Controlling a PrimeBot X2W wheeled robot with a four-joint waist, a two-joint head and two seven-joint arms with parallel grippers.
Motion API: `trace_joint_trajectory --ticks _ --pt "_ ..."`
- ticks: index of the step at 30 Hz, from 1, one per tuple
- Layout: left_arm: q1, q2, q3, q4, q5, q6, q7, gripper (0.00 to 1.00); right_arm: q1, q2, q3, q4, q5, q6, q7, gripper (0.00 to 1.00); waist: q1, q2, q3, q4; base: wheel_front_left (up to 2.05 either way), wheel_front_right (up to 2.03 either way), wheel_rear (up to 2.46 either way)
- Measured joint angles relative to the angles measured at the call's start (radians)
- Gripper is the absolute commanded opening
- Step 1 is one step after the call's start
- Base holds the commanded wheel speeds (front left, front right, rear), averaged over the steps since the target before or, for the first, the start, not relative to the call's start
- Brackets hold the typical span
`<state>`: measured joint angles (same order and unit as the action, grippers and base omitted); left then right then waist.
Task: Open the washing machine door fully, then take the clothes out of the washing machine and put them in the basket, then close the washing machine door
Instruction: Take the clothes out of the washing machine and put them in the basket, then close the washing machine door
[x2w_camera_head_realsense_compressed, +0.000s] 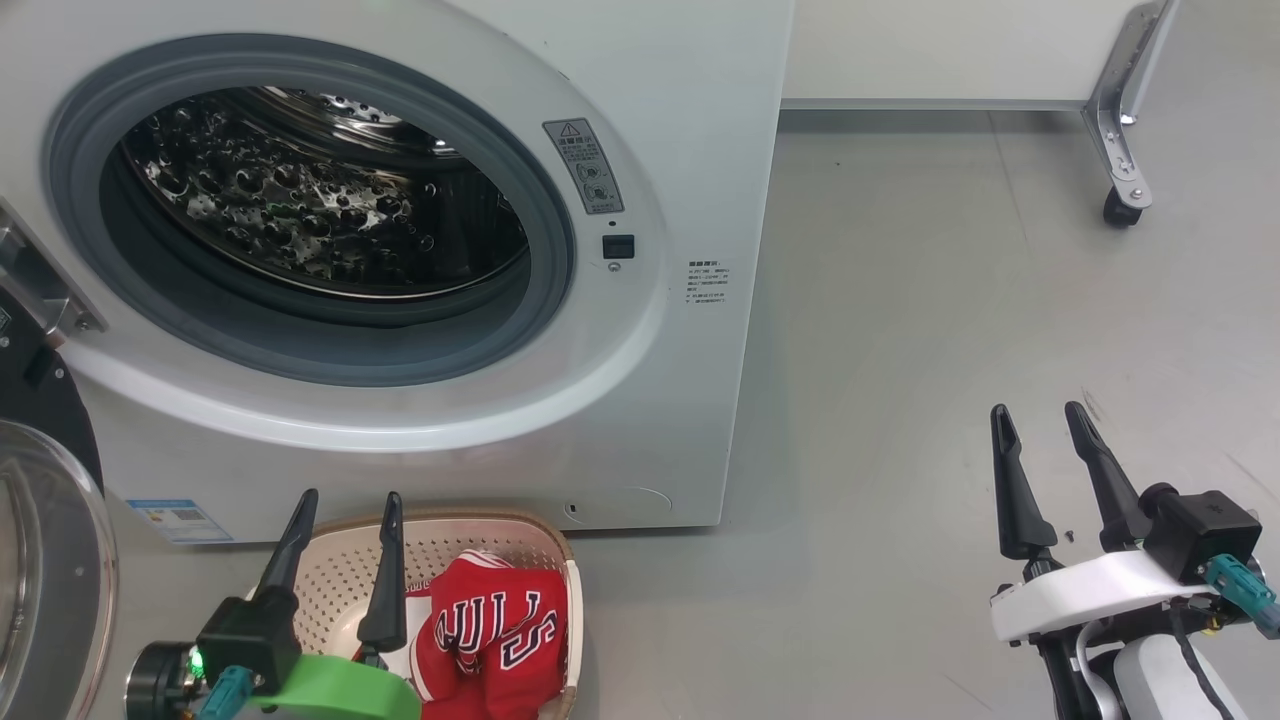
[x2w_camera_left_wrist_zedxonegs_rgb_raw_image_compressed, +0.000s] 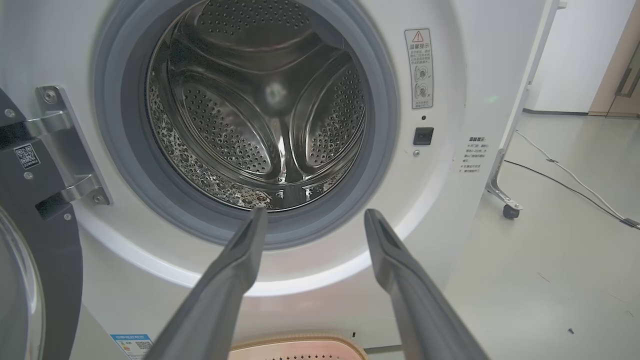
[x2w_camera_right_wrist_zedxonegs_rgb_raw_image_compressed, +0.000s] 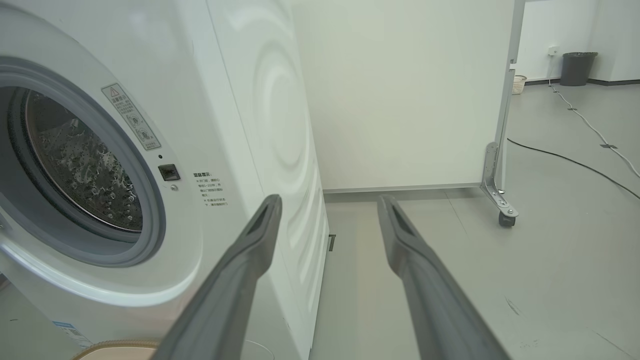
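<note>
**Clothes (x2w_camera_head_realsense_compressed: 495, 625) in basket (x2w_camera_head_realsense_compressed: 480, 520), door (x2w_camera_head_realsense_compressed: 40, 560) open**

Clothes: red jersey w/ white trim & white "BULLS" lettering, bunched in the right half of the cream basket. The left half shows bare perforated bottom. Basket sits on the floor (x2w_camera_head_realsense_compressed: 950, 300), just in front of the washing machine (x2w_camera_head_realsense_compressed: 680, 150), below the round opening. Drum (x2w_camera_head_realsense_compressed: 320, 200) shows bare steel inside the grey seal in head & left wrist views. Door is swung out to the robot's left: black rim, glass bowl & metal hinge at the left edge of head view.

Left gripper (x2w_camera_head_realsense_compressed: 350, 497) hangs over the basket's left part, just beside the jersey. Its fingers are spread, not pinching, tips pointing at the machine front. Right gripper (x2w_camera_head_realsense_compressed: 1037, 410) is well apart to the right over bare floor, fingers spread too, not gripping. Behind, a white partition w/ metal foot on a caster (x2w_camera_head_realsense_compressed: 1122, 150).
</note>
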<state>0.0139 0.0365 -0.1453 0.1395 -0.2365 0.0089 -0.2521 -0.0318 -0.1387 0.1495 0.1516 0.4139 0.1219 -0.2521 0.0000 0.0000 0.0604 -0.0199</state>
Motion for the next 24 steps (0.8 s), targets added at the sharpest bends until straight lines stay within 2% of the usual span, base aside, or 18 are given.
trace_joint_trajectory --ticks 12,24 --pt "0.011 0.001 0.0 -0.002 -0.026 0.013 0.0 1.0 0.0 0.004 -0.002 0.0 -0.002 0.0 0.0 1.0 0.0 0.0 0.004 0.001 -0.31 0.31 0.0" --pt "0.011 0.001 -0.006 -0.011 -0.026 0.021 0.0 1.0 0.0 0.005 -0.004 0.0 -0.002 0.0 0.0 1.0 0.0 0.0 0.013 0.004 -0.77 0.77 0.0"
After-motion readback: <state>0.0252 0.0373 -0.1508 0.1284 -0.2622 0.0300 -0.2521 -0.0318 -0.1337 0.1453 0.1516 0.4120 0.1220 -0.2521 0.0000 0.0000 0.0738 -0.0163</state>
